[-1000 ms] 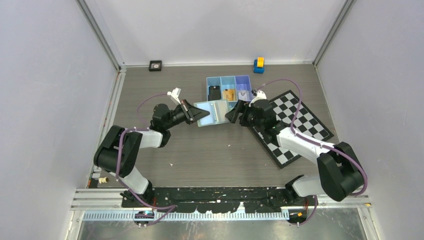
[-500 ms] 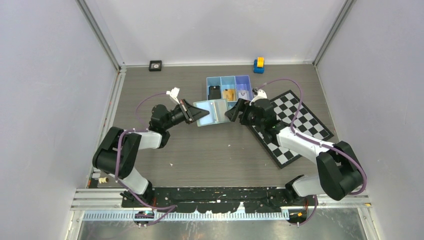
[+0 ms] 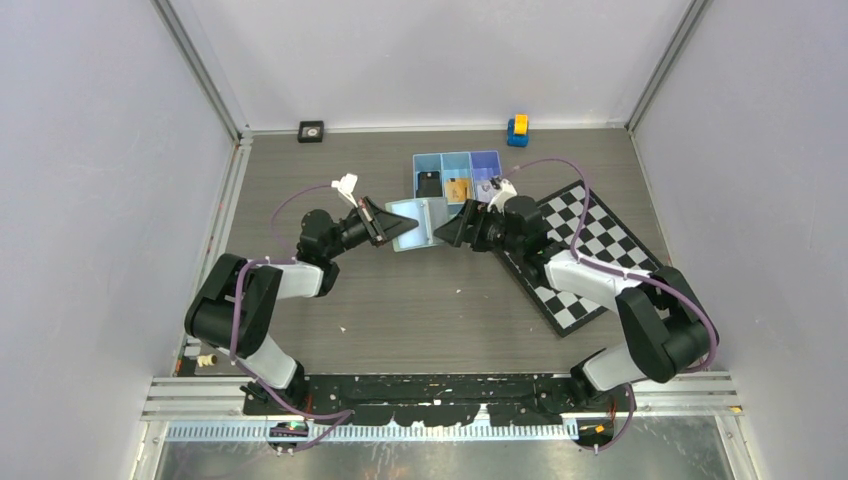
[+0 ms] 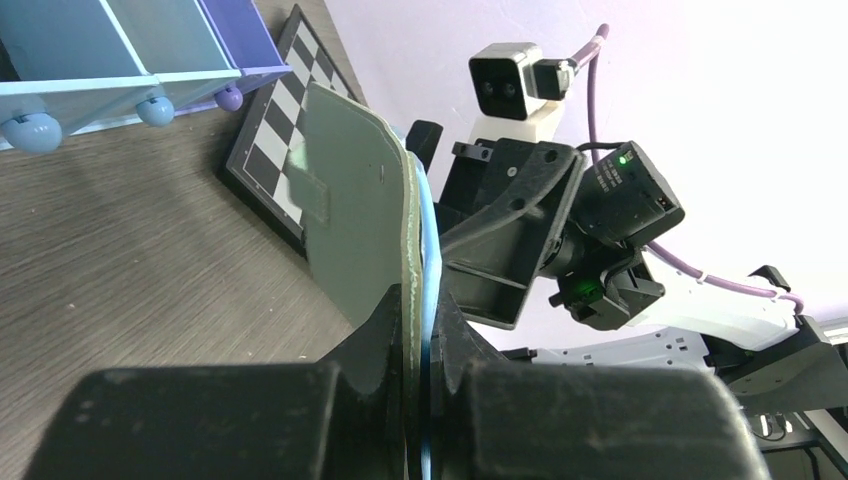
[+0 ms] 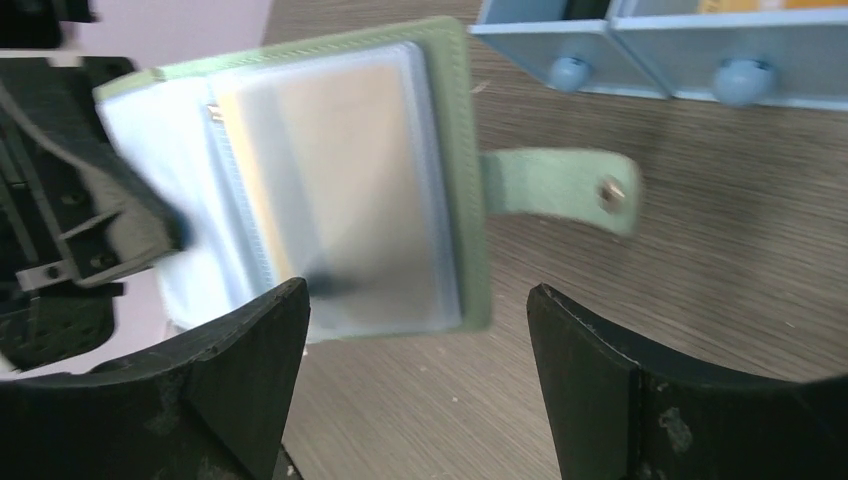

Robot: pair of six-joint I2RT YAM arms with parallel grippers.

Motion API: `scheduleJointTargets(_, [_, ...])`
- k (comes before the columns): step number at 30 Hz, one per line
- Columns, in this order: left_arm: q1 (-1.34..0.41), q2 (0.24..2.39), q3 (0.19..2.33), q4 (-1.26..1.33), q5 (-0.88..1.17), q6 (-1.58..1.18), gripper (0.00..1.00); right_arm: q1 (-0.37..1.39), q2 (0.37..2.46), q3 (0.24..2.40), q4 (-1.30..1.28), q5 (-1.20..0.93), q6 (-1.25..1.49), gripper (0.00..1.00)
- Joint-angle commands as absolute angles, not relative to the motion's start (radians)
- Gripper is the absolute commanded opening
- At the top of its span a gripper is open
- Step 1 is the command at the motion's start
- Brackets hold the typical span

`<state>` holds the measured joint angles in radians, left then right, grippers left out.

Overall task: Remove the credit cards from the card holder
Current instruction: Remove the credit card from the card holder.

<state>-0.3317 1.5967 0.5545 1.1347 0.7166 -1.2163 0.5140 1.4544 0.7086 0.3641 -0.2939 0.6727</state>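
Right, top camera first: the card holder [image 3: 420, 222] is held open above the grey wood-grain table [image 3: 400, 300], just in front of the blue three-compartment tray [image 3: 415, 178], with its pale blue-grey inner faces turned up. My left gripper [image 3: 388, 222] has its jaws clamped tight on the holder's left edge. My right gripper [image 3: 450, 232] sits at its right edge. A black card [image 3: 429, 185] lies in the tray's left compartment and a gold-orange card [image 3: 458, 188] in the middle one; my arm partly hides the right one. A chessboard mat [image 3: 600, 250] lies to the right. A yellow-and-blue toy block [image 3: 517, 130] and a small black square [image 3: 311, 131] sit by the back wall, and pale lilac walls [image 3: 100, 200] close in the cell.

Left wrist next: I see the holder edge-on and clear of the table, sage-green outer face toward the tabletop, blue-grey leaves squeezed between my fingers [image 4: 375, 330]. The right gripper's black body is just behind it.

Right wrist last: the holder fills the upper left, a green border around a clear sleeve [image 5: 340, 200] with a tan tint behind it, too blurred to name. Its side tab [image 5: 555, 185] with a metal snap sticks out to the right. My right jaws stand wide apart and grip nothing: one finger [image 5: 250, 360] overlaps the holder's lower corner, though I can't tell if it touches, and the other is over bare table.
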Motion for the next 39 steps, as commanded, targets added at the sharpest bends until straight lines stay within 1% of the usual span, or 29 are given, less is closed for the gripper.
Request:
scheduleJointTargets(1, [-0.333,1.577,0.561,1.242,0.742,-1.229,0.00,0.517,1.459,0.710,0.552,-0.434,0.721,0.84])
scheduleJointTargets(5, [-0.333,1.574,0.561,1.248,0.742,-1.233,0.00,0.517,1.454,0.696,0.607,-0.451,0.745,0.84])
scheduleJointTargets(10, [-0.332,1.572,0.558,1.251,0.738,-1.234,0.00,0.498,1.395,0.654,0.597,-0.380,0.749,0.86])
scheduleJointTargets(13, [-0.332,1.577,0.558,1.255,0.738,-1.238,0.00,0.469,1.379,0.621,0.674,-0.408,0.797,0.85])
scheduleJointTargets(15, [-0.332,1.581,0.557,1.263,0.738,-1.242,0.00,0.451,1.378,0.606,0.729,-0.438,0.832,0.81])
scheduleJointTargets(19, [-0.331,1.580,0.557,1.264,0.736,-1.241,0.00,0.436,1.372,0.584,0.812,-0.482,0.867,0.68])
scheduleJointTargets(23, [-0.330,1.578,0.555,1.243,0.729,-1.235,0.00,0.436,1.368,0.575,0.845,-0.494,0.874,0.50])
scheduleJointTargets(25, [-0.329,1.577,0.555,1.229,0.726,-1.227,0.00,0.436,1.370,0.570,0.871,-0.503,0.883,0.42])
scheduleJointTargets(30, [-0.330,1.574,0.556,1.230,0.730,-1.227,0.00,0.437,1.373,0.569,0.882,-0.511,0.888,0.34])
scheduleJointTargets(39, [-0.342,1.578,0.569,1.230,0.745,-1.225,0.00,0.442,1.389,0.590,0.875,-0.541,0.879,0.33])
